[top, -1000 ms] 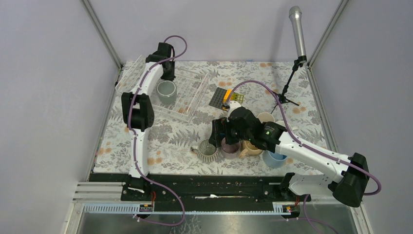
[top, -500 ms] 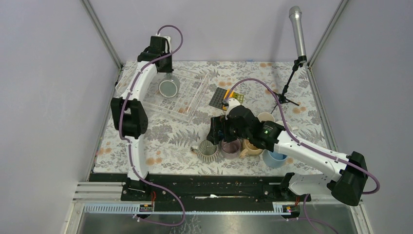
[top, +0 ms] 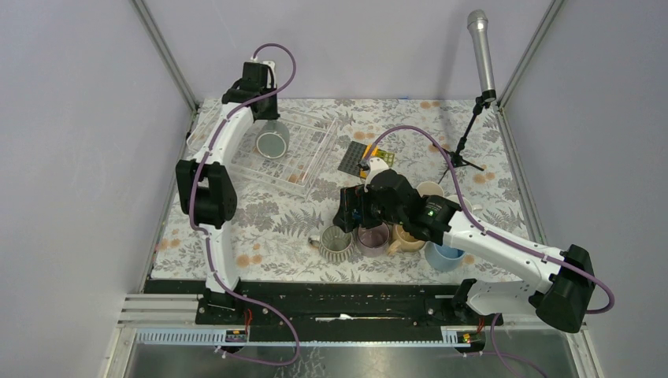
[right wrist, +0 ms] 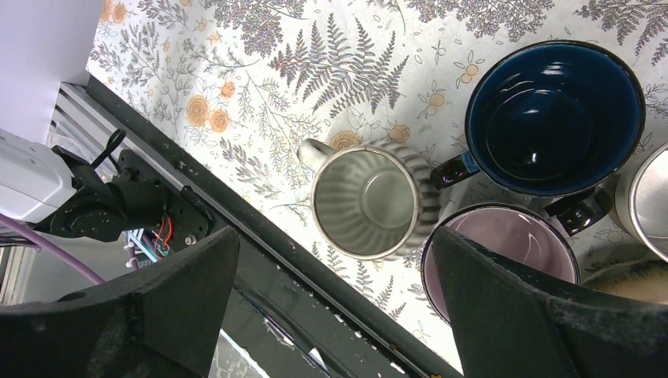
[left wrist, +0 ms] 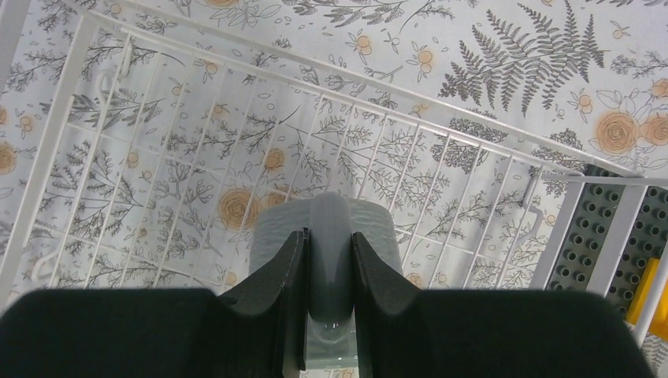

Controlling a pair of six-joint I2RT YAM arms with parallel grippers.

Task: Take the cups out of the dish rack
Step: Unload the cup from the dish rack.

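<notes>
wrist view, lower centre: my left claw (left wrist: 327, 236) is clenched on the handle of the grey-green mug (left wrist: 370, 224), 1 finger on each side. this is the only mug i can see inside the dish rack (left wrist: 236, 64), at the upper left of the top view. i cannot tell whether its base is clear of the wires.

top view, centre: my right claw (right wrist: 335, 236) is released and spread wide, hovering above the ribbed mug (right wrist: 366, 201). the navy mug (right wrist: 551, 118) and the mauve mug (right wrist: 504, 252) stand just beside it on the surface (top: 268, 228).

risks, as i judge them: a grip on the handle alone lets the mug body swing or pivot. on the way out it could catch a rail and drag the light rack toward the studded plate (top: 356, 156) just beside it. the unloaded group is tightly packed, so setting 1 more mug down close by could knock a neighbour, as could lowering the open right claw.
</notes>
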